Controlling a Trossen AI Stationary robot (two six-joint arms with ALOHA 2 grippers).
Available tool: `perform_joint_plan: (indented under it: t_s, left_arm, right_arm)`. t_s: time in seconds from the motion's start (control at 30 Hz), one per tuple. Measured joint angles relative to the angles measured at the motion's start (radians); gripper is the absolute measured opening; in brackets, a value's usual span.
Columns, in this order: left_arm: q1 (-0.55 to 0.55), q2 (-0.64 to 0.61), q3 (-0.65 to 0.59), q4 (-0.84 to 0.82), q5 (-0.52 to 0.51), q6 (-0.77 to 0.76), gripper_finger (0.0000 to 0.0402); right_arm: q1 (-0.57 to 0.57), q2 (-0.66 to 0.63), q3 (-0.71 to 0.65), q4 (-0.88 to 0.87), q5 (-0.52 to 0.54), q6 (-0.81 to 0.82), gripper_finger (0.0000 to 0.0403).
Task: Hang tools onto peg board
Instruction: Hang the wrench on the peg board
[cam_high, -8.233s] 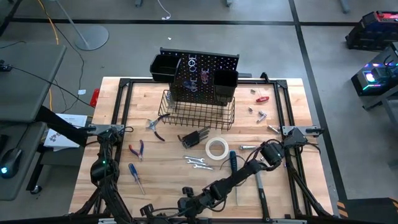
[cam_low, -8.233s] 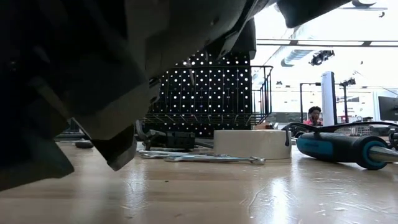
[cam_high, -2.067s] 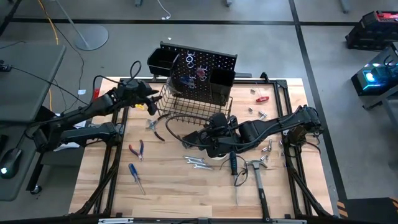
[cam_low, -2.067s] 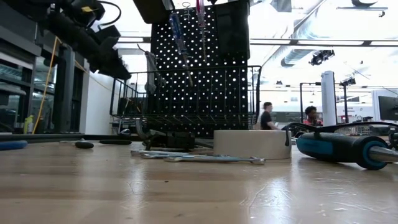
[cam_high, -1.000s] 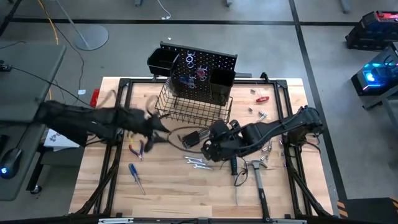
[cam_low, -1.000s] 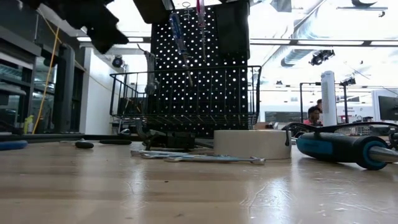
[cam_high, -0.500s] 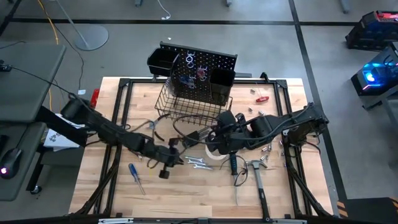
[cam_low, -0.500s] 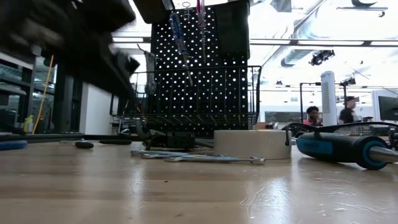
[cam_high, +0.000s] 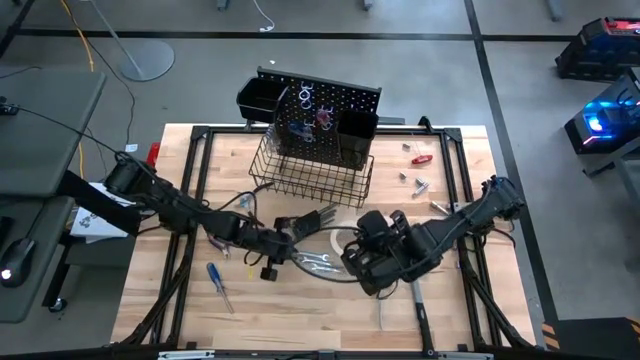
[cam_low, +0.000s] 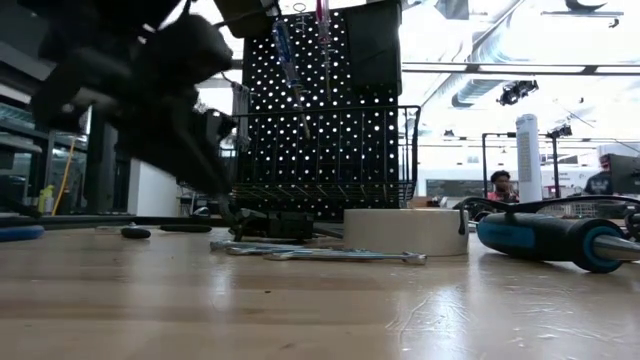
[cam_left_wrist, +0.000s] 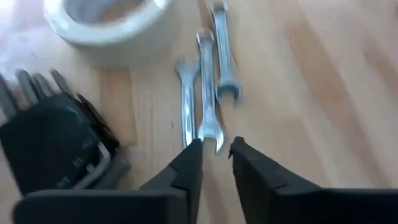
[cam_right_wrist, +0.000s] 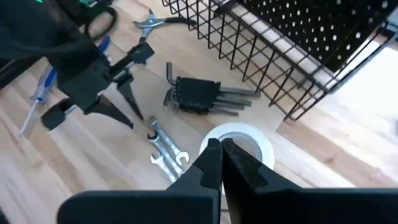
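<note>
Three silver wrenches (cam_left_wrist: 205, 93) lie side by side on the wooden table, seen also in the high view (cam_high: 315, 262). My left gripper (cam_left_wrist: 216, 149) hovers open just over them, its fingers on either side of the middle wrench's open jaw end (cam_left_wrist: 213, 132). The white tape roll (cam_right_wrist: 239, 146) lies flat beside a black hex key set (cam_right_wrist: 196, 96). My right gripper (cam_right_wrist: 221, 152) is shut and hangs above the tape's near side. The black peg board (cam_high: 320, 115) stands at the far edge with a wire basket (cam_high: 315, 170) and bears hung screwdrivers.
A claw hammer (cam_high: 415, 300) and a blue-handled screwdriver (cam_low: 545, 240) lie to the right of the tape. Another blue screwdriver (cam_high: 218, 285) and pliers (cam_high: 250, 205) lie on the table's left half. Small parts (cam_high: 415, 183) are scattered at the far right. People move in the room beyond.
My left arm has swung from the table's left side toward the centre and come over the wrenches. My right arm has risen and moved from the near edge toward the tape roll. The tools on the table have stayed put.
</note>
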Motion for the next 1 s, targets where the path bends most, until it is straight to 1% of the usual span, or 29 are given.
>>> perform_joint_plan:
  t_s: [0.1, 0.2, 0.3, 0.47, 0.63, 0.7, 0.77, 0.8, 0.87, 0.9, 0.93, 1.0]
  left_arm:
    - [0.011, 0.027, -0.001, -0.011, 0.0, 0.058, 0.012]
    - [0.035, 0.046, 0.02, -0.028, -0.005, 0.065, 0.0155]
    - [0.064, 0.071, 0.041, -0.047, -0.001, 0.066, 0.0179]
    - [0.099, 0.139, 0.066, -0.048, 0.103, 0.061, 0.0188]
    - [0.108, 0.204, 0.07, -0.046, 0.11, 0.026, 0.0187]
    - [0.108, 0.232, 0.073, -0.056, 0.116, 0.004, 0.0176]
    - [0.108, 0.255, 0.077, -0.061, 0.125, -0.006, 0.0145]
    - [0.107, 0.263, 0.079, -0.066, 0.133, -0.014, 0.0122]
    - [0.106, 0.265, 0.079, -0.074, 0.154, -0.041, 0.0058]
    - [0.106, 0.265, 0.079, -0.072, 0.16, -0.06, 0.0033]
    - [0.107, 0.265, 0.077, -0.062, 0.161, -0.089, 0.0023]
    - [0.105, 0.266, 0.072, -0.049, 0.158, -0.115, 0.0023]
  right_arm:
    - [0.008, 0.0, -0.015, 0.002, -0.013, 0.033, 0.0]
    - [0.023, 0.0, -0.036, 0.008, -0.018, 0.078, 0.0]
    - [0.033, -0.001, -0.055, 0.034, -0.022, 0.106, 0.0]
    - [0.036, 0.0, -0.074, 0.081, -0.028, 0.127, 0.0]
    - [0.038, 0.0, -0.075, 0.097, -0.039, 0.127, 0.0]
    - [0.037, 0.0, -0.075, 0.102, -0.046, 0.127, 0.0]
    - [0.037, 0.0, -0.075, 0.107, -0.059, 0.127, 0.0]
    - [0.037, 0.0, -0.075, 0.108, -0.062, 0.127, 0.0]
    - [0.037, 0.0, -0.075, 0.107, -0.066, 0.127, 0.0]
    - [0.037, 0.0, -0.075, 0.107, -0.069, 0.127, 0.0]
    - [0.037, 0.0, -0.075, 0.108, -0.074, 0.127, 0.0]
    - [0.038, 0.0, -0.075, 0.108, -0.092, 0.127, 0.0]
